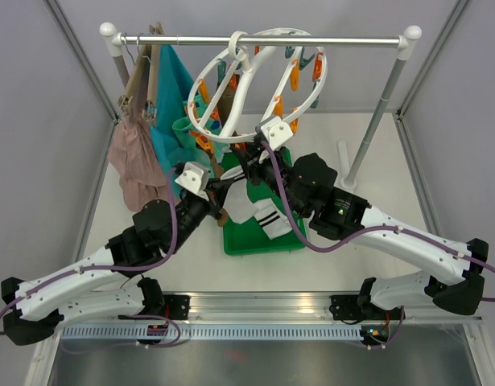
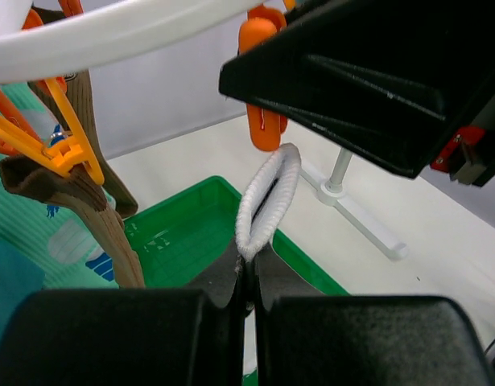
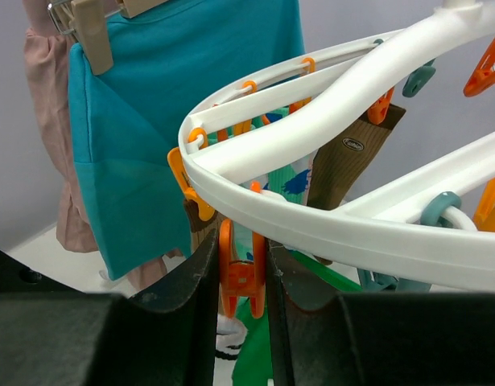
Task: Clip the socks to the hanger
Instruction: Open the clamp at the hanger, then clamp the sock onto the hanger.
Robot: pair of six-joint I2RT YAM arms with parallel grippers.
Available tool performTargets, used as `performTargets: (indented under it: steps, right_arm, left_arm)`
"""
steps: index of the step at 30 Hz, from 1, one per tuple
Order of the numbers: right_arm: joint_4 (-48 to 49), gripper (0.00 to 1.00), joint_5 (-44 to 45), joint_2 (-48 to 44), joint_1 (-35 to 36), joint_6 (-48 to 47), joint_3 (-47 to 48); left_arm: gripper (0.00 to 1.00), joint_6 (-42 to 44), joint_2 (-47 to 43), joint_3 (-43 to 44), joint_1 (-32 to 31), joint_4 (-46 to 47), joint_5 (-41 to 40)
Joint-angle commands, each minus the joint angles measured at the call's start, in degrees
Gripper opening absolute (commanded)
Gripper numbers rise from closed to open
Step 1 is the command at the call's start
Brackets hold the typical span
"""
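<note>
On the hanger: a brown sock and a mint sock are clipped up. That part looks done.
Left to do: the white sock is not clipped yet.
White sock: soft and ribbed, with black stripes. Its top sits just under an orange peg. The rest hangs down over the green tray.
Left gripper: pinching the top of the white sock.
Right gripper: squeezing the orange peg from both sides.
</note>
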Motion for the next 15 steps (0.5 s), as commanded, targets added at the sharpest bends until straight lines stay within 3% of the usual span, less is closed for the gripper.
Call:
performTargets:
  steps: [1,15]
  right_arm:
    - [-1.3,0.0,0.9,-0.5,0.1,2.0,1.9]
    - [-1.9,0.0,1.7,-1.4,0.1,2.4,2.5]
  left_arm:
    - [0.02,1.9,0.8,2.9,-0.1,4.5,-1.3]
    - [0.02,1.5,2.1,3.6,0.0,3.6,-1.0]
